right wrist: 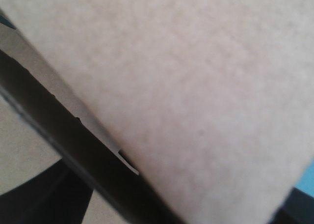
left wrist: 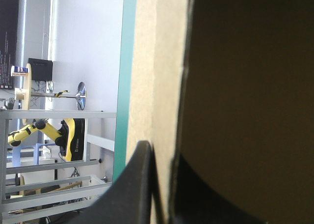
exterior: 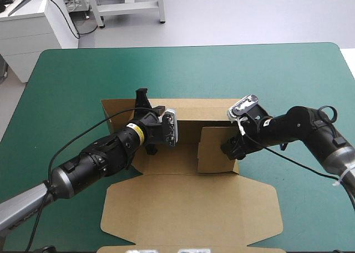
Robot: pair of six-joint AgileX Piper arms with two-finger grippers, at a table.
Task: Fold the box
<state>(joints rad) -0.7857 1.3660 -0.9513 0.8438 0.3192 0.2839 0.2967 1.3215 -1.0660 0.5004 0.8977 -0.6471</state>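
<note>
We find the box [exterior: 166,161] in the middle of the teal-green worktop [exterior: 72,81], partly raised. Its far wall [exterior: 191,110] stands up, and the lid [exterior: 188,208] lies flat toward the near edge.

The left gripper [exterior: 148,104] sits on the far wall, left of centre. In its wrist view the board runs edge-on, with a black finger [left wrist: 140,184] pressed to its outer face and a dark shape on the other side, so we read the jaws as clamped on the box.

The right gripper [exterior: 229,148] is at the right side flap [exterior: 213,150], which stands upright but leans inward. Its own view is filled by brown board, and its jaws are partly apart.

We judge that the side walls are being raised and tucked, and that the job is roughly half done.

The risks from here:
- If the left arm pulls while the right pushes, the light sheet may slide or twist on the cover (nothing else pins it down).
- The right flap could spring back flat if it is let go before it is tucked.
- A hard push against the crease could buckle the board or tear it at the cuts.
- The far wall could crumple under an over-tight clamp.
</note>
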